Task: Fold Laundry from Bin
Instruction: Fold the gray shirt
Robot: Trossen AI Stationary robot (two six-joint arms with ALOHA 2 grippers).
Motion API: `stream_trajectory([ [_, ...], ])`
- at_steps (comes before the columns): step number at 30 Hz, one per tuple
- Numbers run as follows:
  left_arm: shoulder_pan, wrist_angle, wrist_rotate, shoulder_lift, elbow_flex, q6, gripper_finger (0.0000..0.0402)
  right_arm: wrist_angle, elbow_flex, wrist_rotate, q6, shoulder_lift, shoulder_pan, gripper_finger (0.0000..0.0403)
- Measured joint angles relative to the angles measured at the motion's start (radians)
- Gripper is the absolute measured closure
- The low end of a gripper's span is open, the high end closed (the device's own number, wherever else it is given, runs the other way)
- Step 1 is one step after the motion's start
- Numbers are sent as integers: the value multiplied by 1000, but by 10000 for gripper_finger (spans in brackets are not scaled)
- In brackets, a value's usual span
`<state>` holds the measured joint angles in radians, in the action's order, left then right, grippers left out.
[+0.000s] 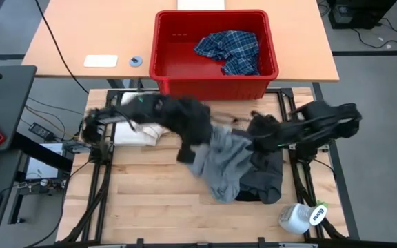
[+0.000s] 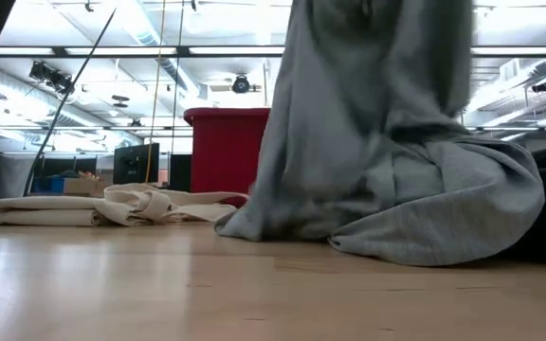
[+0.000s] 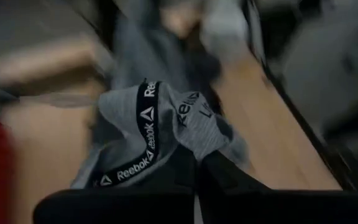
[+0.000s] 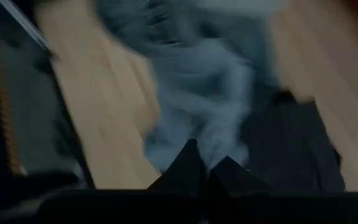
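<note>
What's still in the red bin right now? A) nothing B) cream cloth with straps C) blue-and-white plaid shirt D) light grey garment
C: the high view shows the plaid shirt lying inside the bin, while the light grey garment is out on the table.

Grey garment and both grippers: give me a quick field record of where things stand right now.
light grey garment: lifted at its banded end, lower part pooled on the table
left gripper: shut on the light grey garment at the lettered band
right gripper: shut on the light grey garment
dark grey garment: flat on the table, partly under the grey one
plaid shirt: in the red bin
cream cloth: on the table
</note>
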<state>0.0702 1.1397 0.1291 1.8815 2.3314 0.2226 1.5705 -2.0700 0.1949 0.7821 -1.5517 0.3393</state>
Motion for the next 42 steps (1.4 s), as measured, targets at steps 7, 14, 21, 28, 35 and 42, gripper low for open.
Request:
stream_trajectory([
  [7,95,215,-119,118,-2,-27,399,2,342,-137,-19,39,-25,394],
  [14,83,263,-221,163,-2,-187,399,-9,607,-146,-16,120,-18,384],
  [21,99,143,-219,161,-116,-286,372,-1,734,-170,40,218,40,382],
  [28,125,-205,-149,118,-398,-294,327,1,740,-161,139,334,114,381],
  [35,125,-495,8,108,-480,-349,309,-5,740,-238,155,353,151,311],
  [42,120,-462,85,106,-480,-261,308,-2,775,-374,96,327,149,176],
])
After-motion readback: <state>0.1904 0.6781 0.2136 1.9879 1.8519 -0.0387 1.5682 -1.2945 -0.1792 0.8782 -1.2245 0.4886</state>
